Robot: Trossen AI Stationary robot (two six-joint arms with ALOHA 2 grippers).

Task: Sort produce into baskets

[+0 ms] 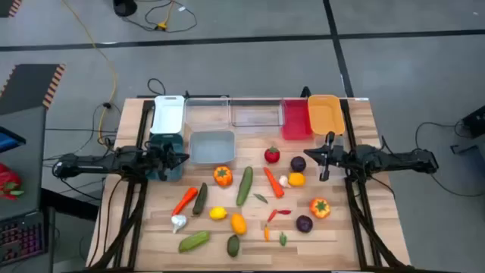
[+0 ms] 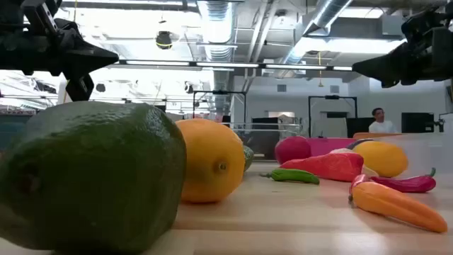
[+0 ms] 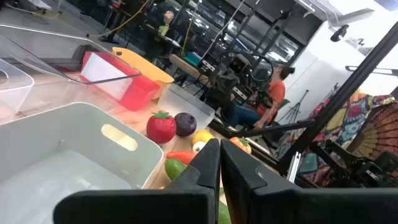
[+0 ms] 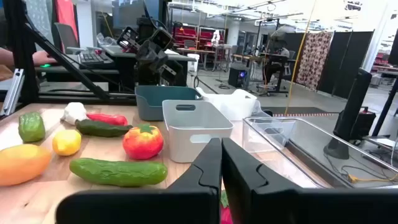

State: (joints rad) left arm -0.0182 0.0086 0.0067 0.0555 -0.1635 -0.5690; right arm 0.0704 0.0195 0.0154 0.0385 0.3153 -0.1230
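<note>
Toy produce lies spread over the wooden table: a long green cucumber (image 1: 245, 186), carrots (image 1: 273, 182) (image 1: 184, 200), peppers (image 1: 223, 176) (image 1: 320, 207), a lemon (image 1: 217, 214), purple balls (image 1: 298, 163) (image 1: 304, 224), garlic (image 1: 178, 223) and a red chilli (image 1: 279, 214). The baskets stand along the far side: white (image 1: 168, 112), teal (image 1: 167, 145), grey-blue (image 1: 212, 146), two clear (image 1: 206, 110) (image 1: 256, 112), red (image 1: 295, 119) and orange (image 1: 324, 114). My left gripper (image 1: 184, 158) (image 3: 219, 163) is shut and empty beside the teal basket. My right gripper (image 1: 311, 157) (image 4: 221, 163) is shut and empty beside the far purple ball.
A dark green avocado (image 2: 88, 177) and an orange fruit (image 2: 211, 159) lie close to the table's near edge. A red tomato (image 1: 272, 155) lies between the two grippers. Cables run over the floor beyond the far edge. People sit in the room behind the table.
</note>
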